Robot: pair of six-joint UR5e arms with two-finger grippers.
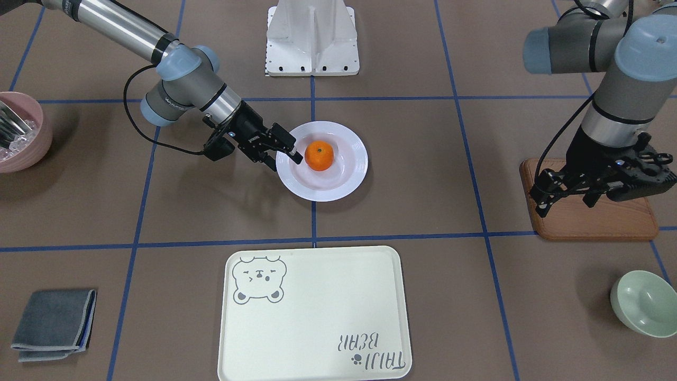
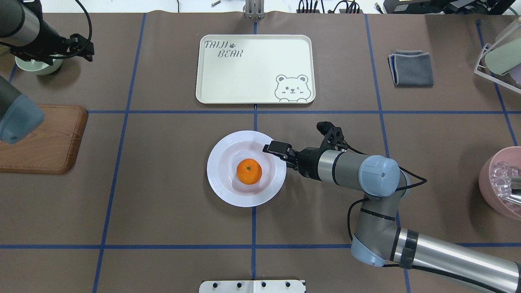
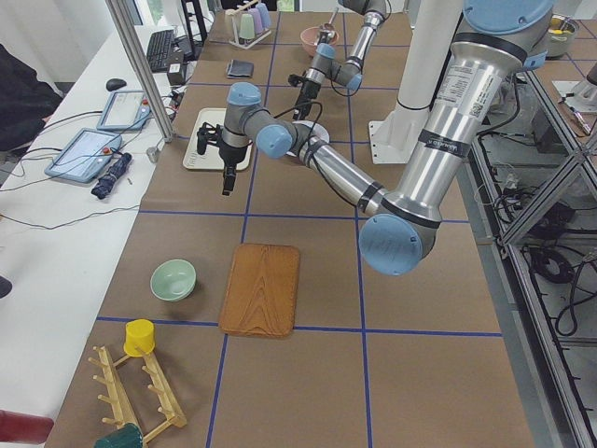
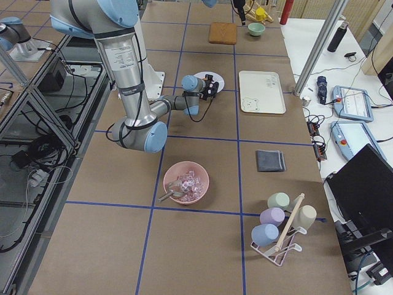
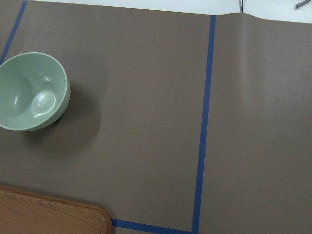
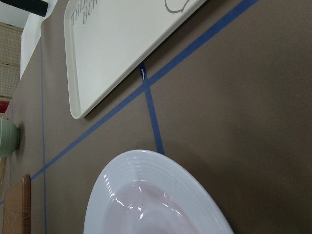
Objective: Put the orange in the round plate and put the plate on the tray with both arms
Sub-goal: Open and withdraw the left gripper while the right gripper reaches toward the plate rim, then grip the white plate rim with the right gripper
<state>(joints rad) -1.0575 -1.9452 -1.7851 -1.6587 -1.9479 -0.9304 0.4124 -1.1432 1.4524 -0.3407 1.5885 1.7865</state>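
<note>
The orange (image 1: 319,155) (image 2: 249,171) lies in the well of the white round plate (image 1: 346,185) (image 2: 222,187), which rests flat on the table's middle. My right gripper (image 1: 285,160) (image 2: 279,154) is at the plate's rim on the robot's right side, open, with one finger over the rim and holding nothing. The right wrist view shows the plate (image 6: 146,170) close below and the tray (image 6: 122,44) beyond. The cream bear tray (image 1: 317,317) (image 2: 252,69) sits bare past the plate. My left gripper (image 1: 566,203) (image 2: 87,49) hangs open and far off, above the wooden board.
A brown wooden board (image 1: 592,222) (image 2: 40,138) and a pale green bowl (image 1: 645,301) (image 5: 31,90) sit on the robot's left. A pink bowl (image 1: 21,137) and a folded grey cloth (image 1: 53,323) are on its right. The white robot base (image 1: 312,37) stands behind the plate.
</note>
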